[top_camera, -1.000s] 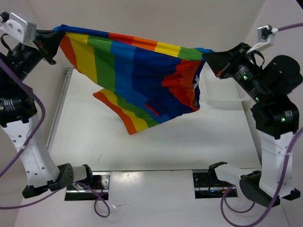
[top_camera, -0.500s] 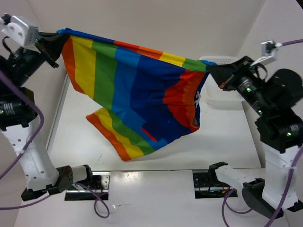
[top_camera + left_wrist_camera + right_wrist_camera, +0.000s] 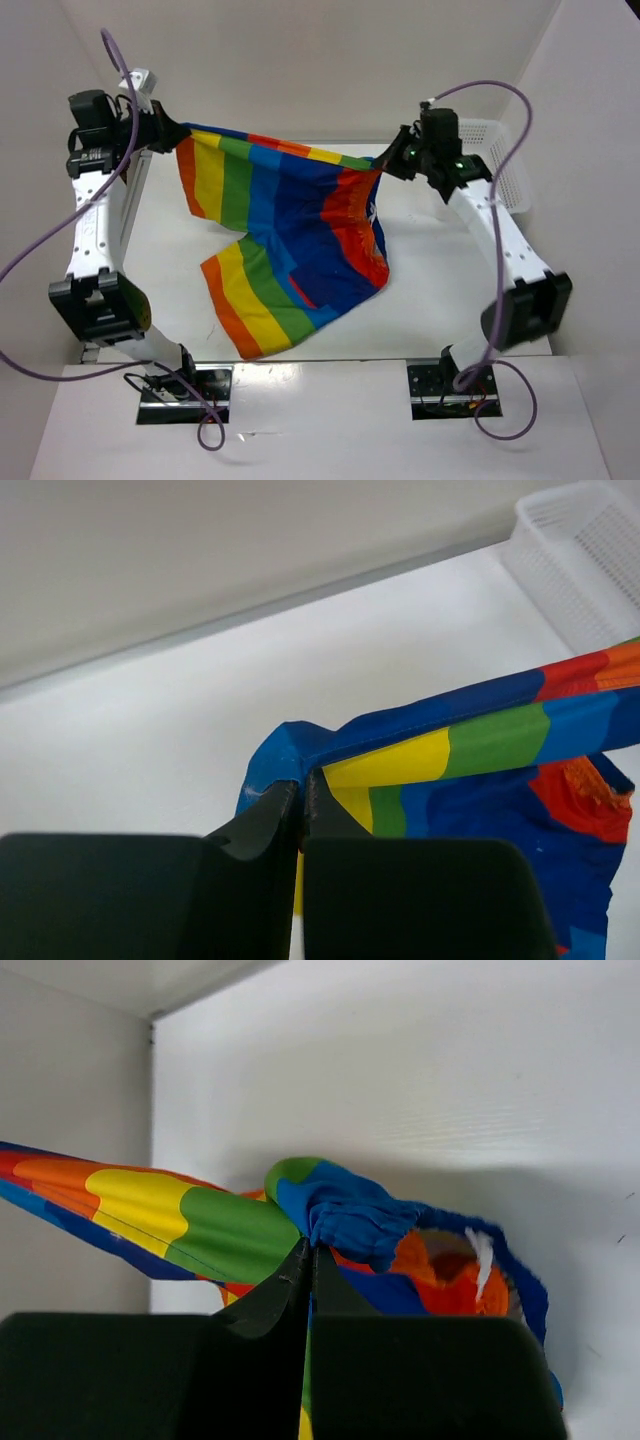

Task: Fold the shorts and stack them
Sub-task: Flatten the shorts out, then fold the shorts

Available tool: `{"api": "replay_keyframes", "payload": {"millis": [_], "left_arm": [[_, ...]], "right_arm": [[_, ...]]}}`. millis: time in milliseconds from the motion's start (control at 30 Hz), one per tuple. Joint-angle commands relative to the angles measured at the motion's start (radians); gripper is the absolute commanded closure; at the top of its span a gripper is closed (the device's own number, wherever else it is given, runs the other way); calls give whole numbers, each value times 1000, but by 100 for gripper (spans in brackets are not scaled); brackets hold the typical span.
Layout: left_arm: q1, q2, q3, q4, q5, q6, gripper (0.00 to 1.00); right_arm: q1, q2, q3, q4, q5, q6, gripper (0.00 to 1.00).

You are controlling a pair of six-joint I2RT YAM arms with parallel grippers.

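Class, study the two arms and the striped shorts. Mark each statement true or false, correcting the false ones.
1. The left gripper and right gripper are both shut on the shorts. True.
2. The shorts are already folded in a neat stack. False: they hang spread between the grippers.
3. The white basket stands on the right arm's side. True.
4. The left gripper pinches a red corner. False: that corner is blue.

I see the rainbow-striped shorts (image 3: pixel 290 230) hanging spread out, top edge stretched from 10 to 2 o'clock, one leg drooping toward 6 o'clock.
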Motion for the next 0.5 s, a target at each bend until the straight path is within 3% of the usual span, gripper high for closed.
{"api": "replay_keyframes", "payload": {"millis": [0, 267, 467], "left_arm": [[32, 70, -4, 165, -71, 30, 100], [32, 213, 111, 203, -71, 30, 100], [32, 106, -65, 194, -25, 30, 100]], "right_arm": [[-19, 141, 87, 77, 70, -31, 100], [-19, 466, 381, 39, 47, -31, 100], [-19, 478, 371, 28, 13, -31, 100]]}}
